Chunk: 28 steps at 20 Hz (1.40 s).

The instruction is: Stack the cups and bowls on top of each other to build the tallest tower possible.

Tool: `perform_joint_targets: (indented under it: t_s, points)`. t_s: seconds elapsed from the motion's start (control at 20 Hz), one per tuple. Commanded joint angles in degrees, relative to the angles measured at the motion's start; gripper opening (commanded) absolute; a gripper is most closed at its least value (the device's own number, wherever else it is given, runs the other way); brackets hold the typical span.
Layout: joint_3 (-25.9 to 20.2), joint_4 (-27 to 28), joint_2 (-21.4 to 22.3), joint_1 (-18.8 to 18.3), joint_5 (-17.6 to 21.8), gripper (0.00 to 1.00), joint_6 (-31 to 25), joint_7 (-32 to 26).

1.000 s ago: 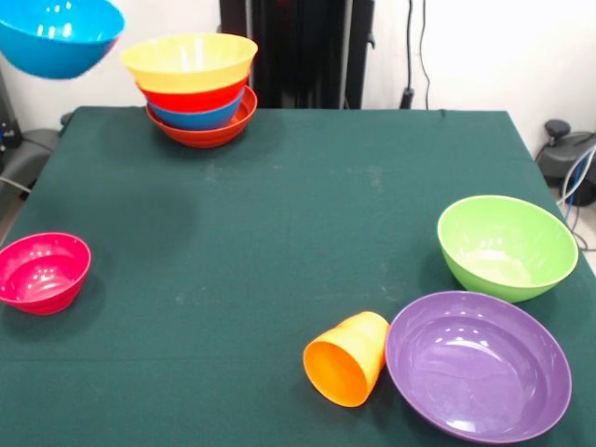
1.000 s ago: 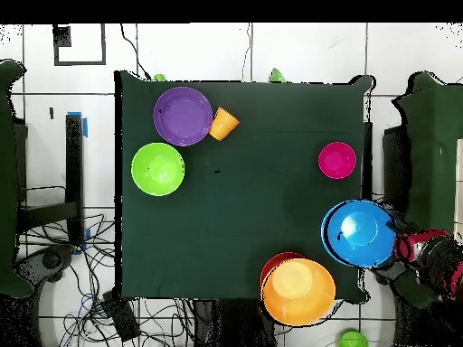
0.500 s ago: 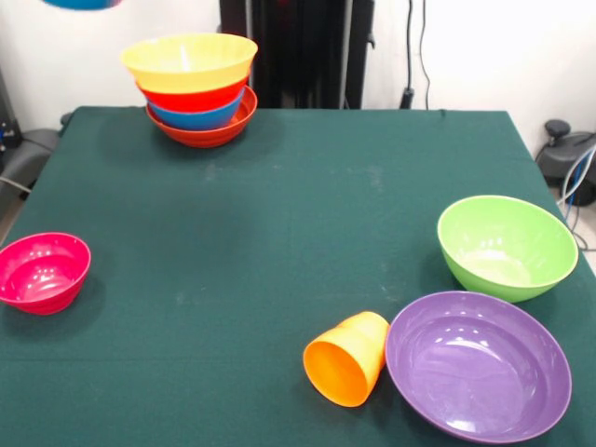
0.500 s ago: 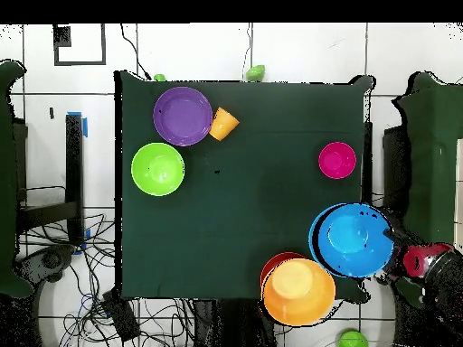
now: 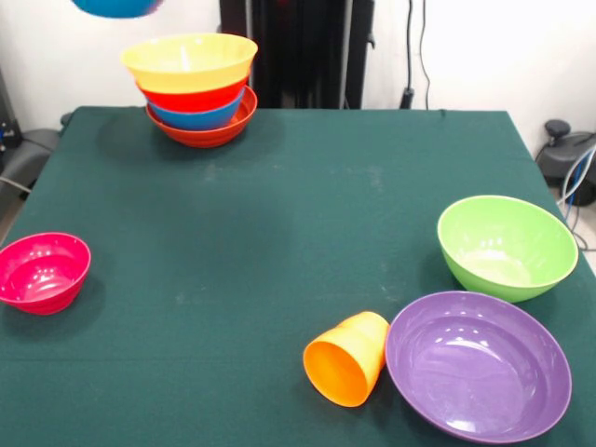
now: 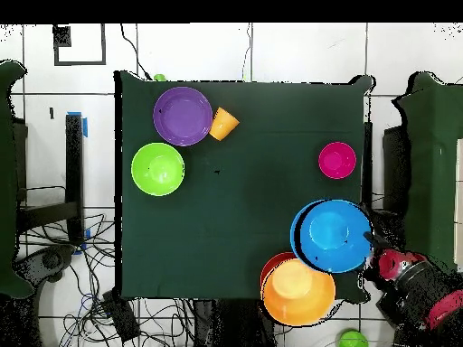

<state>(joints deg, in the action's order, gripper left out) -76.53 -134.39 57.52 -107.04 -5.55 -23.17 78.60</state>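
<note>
From the front, the tower (image 5: pixel 196 88) stands at the far left of the green table (image 5: pixel 279 214): a red-orange bowl at the base, then blue, then red-orange, with a wide yellow bowl on top. Above it and slightly to the left, a blue bowl (image 5: pixel 116 7) hangs in the air at the upper edge, only its underside showing; no claw shows here. A small magenta bowl (image 5: pixel 43 271) sits at the left edge. At the near right, a purple bowl (image 5: pixel 478 363) rests upright, with a green bowl (image 5: pixel 507 246) just beyond it. The orange cup (image 5: pixel 347 358) lies on its side just beside the purple bowl's left rim, mouth toward the near left.

From overhead, the blue bowl (image 6: pixel 333 236) floats over the table's lower right part, its rim overlapping the upper right edge of the tower (image 6: pixel 297 290). The claw (image 6: pixel 378 262) is at the blue bowl's lower right rim and carries it, the red and black arm (image 6: pixel 420 294) running off past the table's right edge. The magenta bowl (image 6: pixel 337 160) lies above the blue one; purple (image 6: pixel 182 116), green (image 6: pixel 157 169) and the cup (image 6: pixel 223 123) cluster at the upper left.
</note>
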Motion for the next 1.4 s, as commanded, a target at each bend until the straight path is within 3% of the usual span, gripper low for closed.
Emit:
perform_joint_targets:
  t_s: [0.05,0.45,0.6,0.7,0.95,1.4]
  points:
    - [2.95,-9.99,-4.93,2.82,6.48,0.0,4.89,6.69]
    - [19.62,-9.62,-10.45,10.98,18.56,0.0,12.11,7.59]
    - [23.11,-8.67,-12.8,11.99,22.14,0.0,13.7,7.77]
    - [24.66,-8.33,-11.79,12.75,23.8,0.0,13.07,8.17]
    - [23.91,-7.84,-11.15,12.21,23.79,0.0,11.11,8.1]
    - [11.99,-5.44,2.44,11.06,12.93,0.0,-1.89,5.6]
